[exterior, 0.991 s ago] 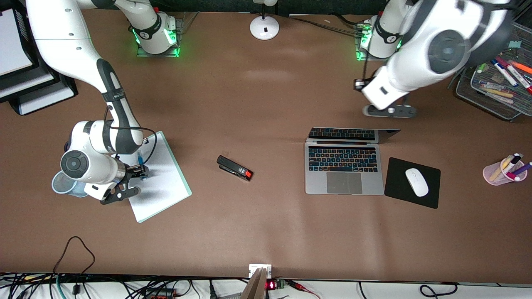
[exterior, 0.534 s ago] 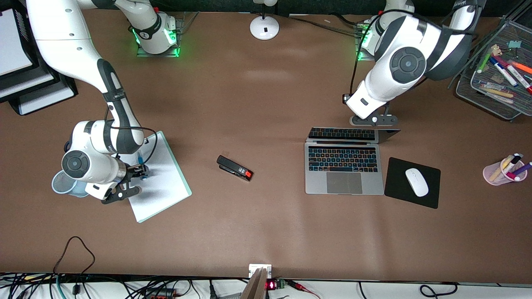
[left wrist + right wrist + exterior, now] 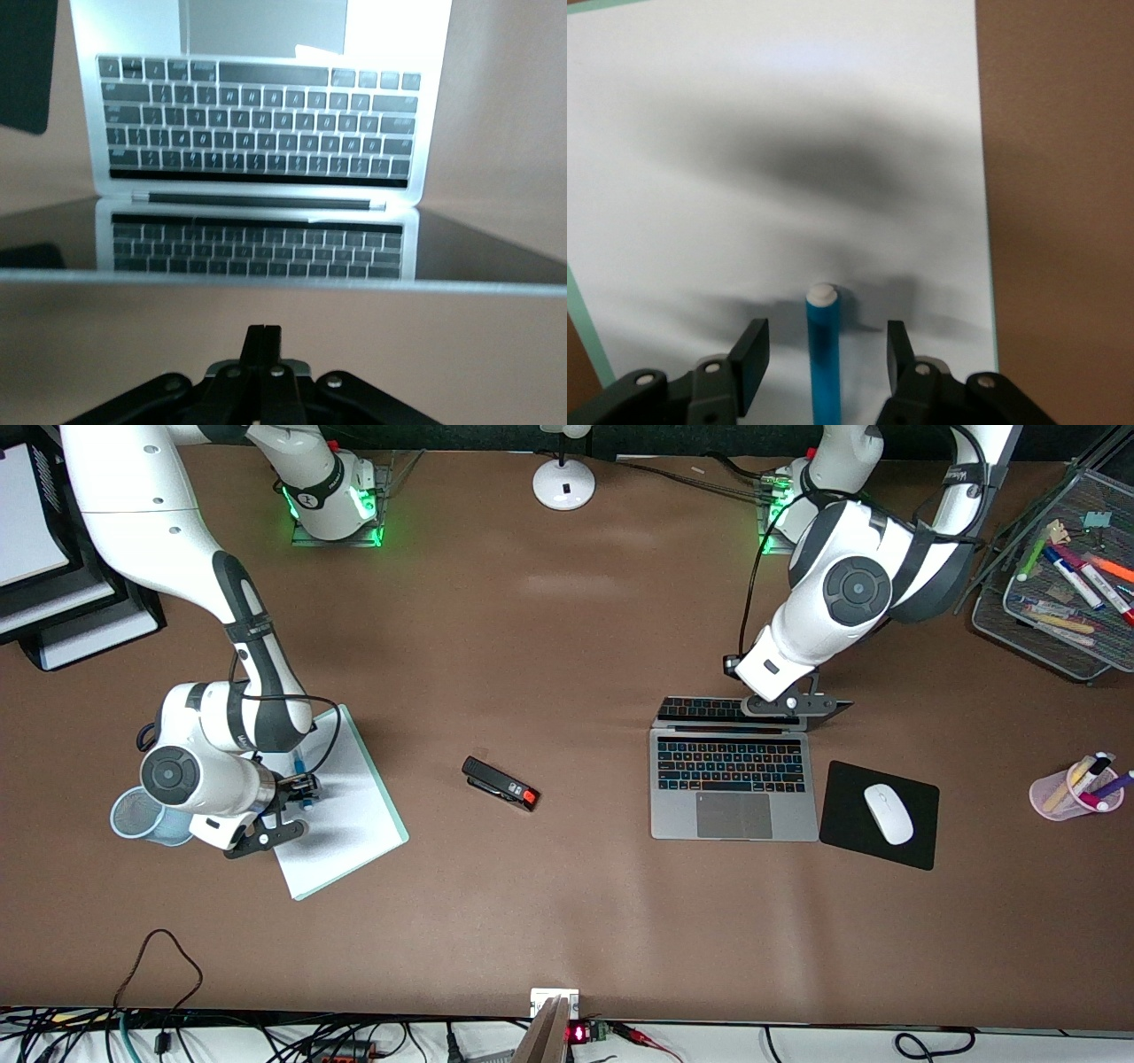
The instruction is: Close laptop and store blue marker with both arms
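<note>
Mid-left of front view: marker (image 3: 299, 765) lies flat on a white pad (image 3: 345, 815), close to a mesh cup (image 3: 135, 815).
Marker handling: likely light, stiff and smooth, so it may roll; grip across the barrel's middle.
Marker axis: long axis runs roughly up-down in the front view; the whitish end (image 3: 822, 291) points away from the wrist.
Right end effector (image 3: 824, 359): straddles the marker, fingers (image 3: 751, 352) apart on either side, not touching the barrel, so nothing is held yet.
Right of centre in front view: laptop (image 3: 732, 779) sits open on the tabletop (image 3: 567, 903), beside a mouse pad (image 3: 850, 828).
Laptop handling: rigid but with a fragile screen; push near the lid's top edge (image 3: 283, 277), at its middle.
Laptop axis: wide side runs across the frame, keyboard toward the front camera.
Left end effector (image 3: 791, 702): clenched, empty, at the lid's top edge.
</note>
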